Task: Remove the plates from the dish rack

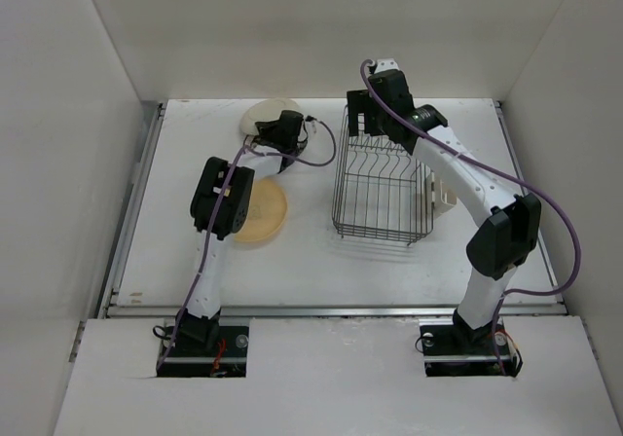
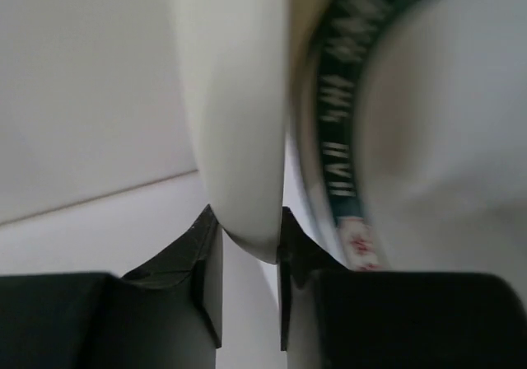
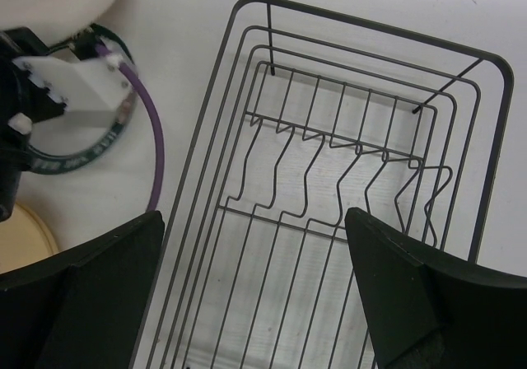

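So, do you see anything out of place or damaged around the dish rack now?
Nothing stands out. The dish rack sits level and empty, its wires intact. The cream plate, its rim in the left gripper, the dark-banded plate beside it and the yellow plate show no cracks or spills.

Rack: black wire dish rack point(image 1: 382, 191) on white table point(image 1: 321, 271), right of centre.
Holder: beige plastic holder point(image 1: 443, 191) on the rack's right side.
Near plate: round yellow-orange plate point(image 1: 268, 212) on the table, left of the rack.
Far plates: round cream plate point(image 1: 263, 115) behind it; dark-ringed white plate point(image 2: 428, 122) just beside the cream one.
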Controlling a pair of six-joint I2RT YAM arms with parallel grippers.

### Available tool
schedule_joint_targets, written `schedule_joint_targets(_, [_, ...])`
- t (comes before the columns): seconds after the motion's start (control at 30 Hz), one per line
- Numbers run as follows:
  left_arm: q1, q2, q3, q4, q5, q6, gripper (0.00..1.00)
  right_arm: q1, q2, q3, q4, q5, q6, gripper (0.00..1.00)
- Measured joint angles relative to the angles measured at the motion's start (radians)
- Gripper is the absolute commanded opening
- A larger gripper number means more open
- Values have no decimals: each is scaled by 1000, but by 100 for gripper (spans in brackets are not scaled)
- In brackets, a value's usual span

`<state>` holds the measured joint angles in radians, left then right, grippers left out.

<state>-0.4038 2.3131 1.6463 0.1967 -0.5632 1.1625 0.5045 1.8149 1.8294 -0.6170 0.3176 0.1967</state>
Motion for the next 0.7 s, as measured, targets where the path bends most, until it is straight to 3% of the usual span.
schedule_joint_targets(0.17, [6, -60, 27, 87, -49, -28, 0, 0, 0, 0, 0, 0, -3, 96])
schedule_joint_targets(0.5, [4, -98, 60, 2, -93, -96, 0, 0, 0, 1, -1, -11, -10, 96])
schedule_joint_targets(0.7, [31, -96, 218, -99, -146, -180, 0, 0, -1, 0, 0, -20, -9, 96])
